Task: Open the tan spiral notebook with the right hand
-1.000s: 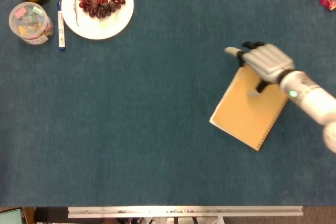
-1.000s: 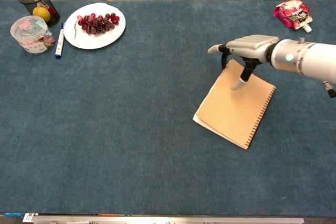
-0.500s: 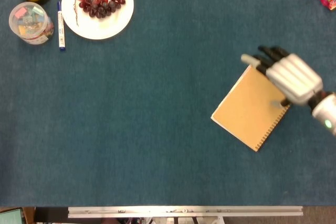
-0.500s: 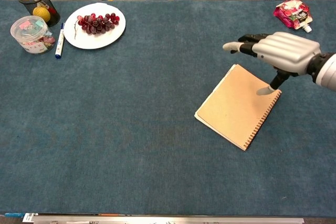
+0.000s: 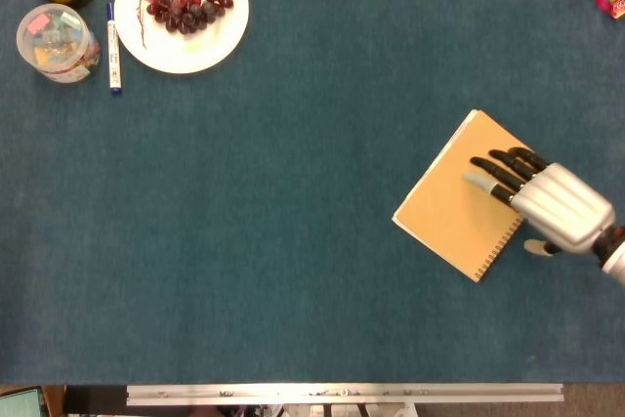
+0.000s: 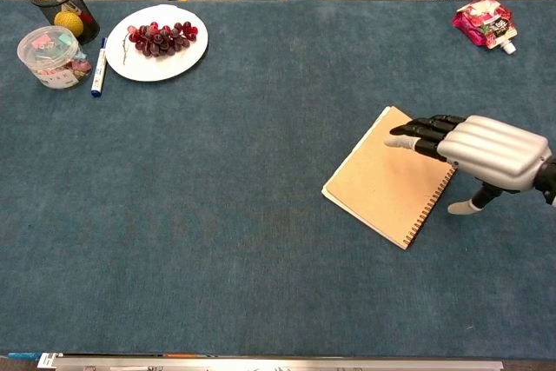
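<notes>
The tan spiral notebook (image 5: 451, 199) (image 6: 382, 180) lies closed and turned at an angle on the blue table cloth, its wire spine along the lower right edge. My right hand (image 5: 547, 204) (image 6: 482, 152) hovers over the notebook's right side, fingers stretched out toward the left above the cover, thumb pointing down past the spine. It holds nothing. My left hand shows in neither view.
A white plate of red grapes (image 5: 182, 9) (image 6: 156, 43) sits at the far left, with a blue marker (image 5: 113, 46), a clear tub of clips (image 5: 57, 42) and a black pen cup (image 6: 62, 8) beside it. A pink snack pouch (image 6: 483, 22) lies at the far right.
My right hand has come toward the near right, from the notebook's far corner to over its spine side. The notebook lies where it was, still closed.
</notes>
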